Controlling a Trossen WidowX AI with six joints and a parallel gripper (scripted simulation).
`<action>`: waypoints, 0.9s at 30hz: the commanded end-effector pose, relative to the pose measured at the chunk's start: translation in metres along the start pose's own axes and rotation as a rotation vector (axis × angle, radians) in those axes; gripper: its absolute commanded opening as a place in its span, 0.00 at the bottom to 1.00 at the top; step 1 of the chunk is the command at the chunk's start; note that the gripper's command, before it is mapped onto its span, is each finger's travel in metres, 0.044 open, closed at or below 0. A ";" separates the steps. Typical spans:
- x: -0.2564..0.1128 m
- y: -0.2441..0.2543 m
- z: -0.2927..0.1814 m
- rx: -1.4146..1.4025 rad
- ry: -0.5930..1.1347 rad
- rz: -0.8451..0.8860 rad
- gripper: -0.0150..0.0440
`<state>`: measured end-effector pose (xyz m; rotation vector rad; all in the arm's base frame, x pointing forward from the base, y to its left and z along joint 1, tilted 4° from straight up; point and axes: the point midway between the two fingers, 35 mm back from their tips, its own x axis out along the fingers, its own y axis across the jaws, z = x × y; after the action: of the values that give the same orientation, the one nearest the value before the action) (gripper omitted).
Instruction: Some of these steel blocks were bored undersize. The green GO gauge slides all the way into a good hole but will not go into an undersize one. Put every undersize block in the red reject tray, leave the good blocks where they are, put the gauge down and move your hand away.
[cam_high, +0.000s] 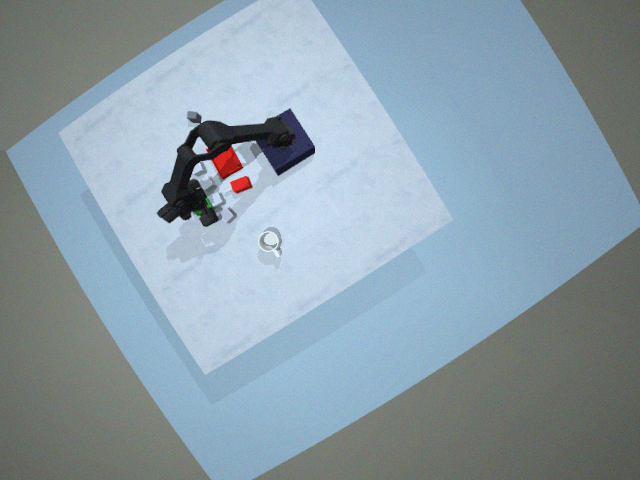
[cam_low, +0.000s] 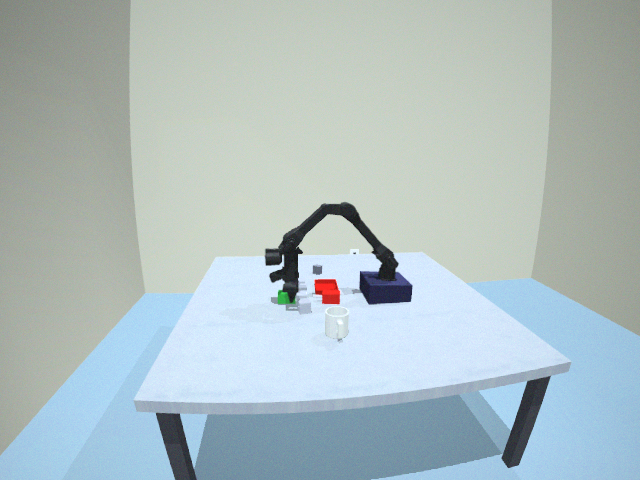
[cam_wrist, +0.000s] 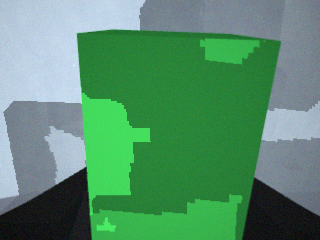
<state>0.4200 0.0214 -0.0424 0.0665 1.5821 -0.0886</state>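
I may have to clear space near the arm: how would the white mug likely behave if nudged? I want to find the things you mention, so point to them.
The white mug (cam_high: 262, 241) (cam_low: 336, 323) stands upright on a flat base, so it would probably slide before tipping. Its side handle might make it swivel if caught. If knocked over, its round wall could let it roll.
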 end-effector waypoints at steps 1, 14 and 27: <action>0.000 0.000 0.002 0.001 0.000 0.000 0.25; 0.000 -0.001 0.010 0.005 0.002 -0.001 0.25; -0.001 0.000 0.015 0.005 0.002 -0.001 0.25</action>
<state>0.4293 0.0199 -0.0442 0.0699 1.5954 -0.0932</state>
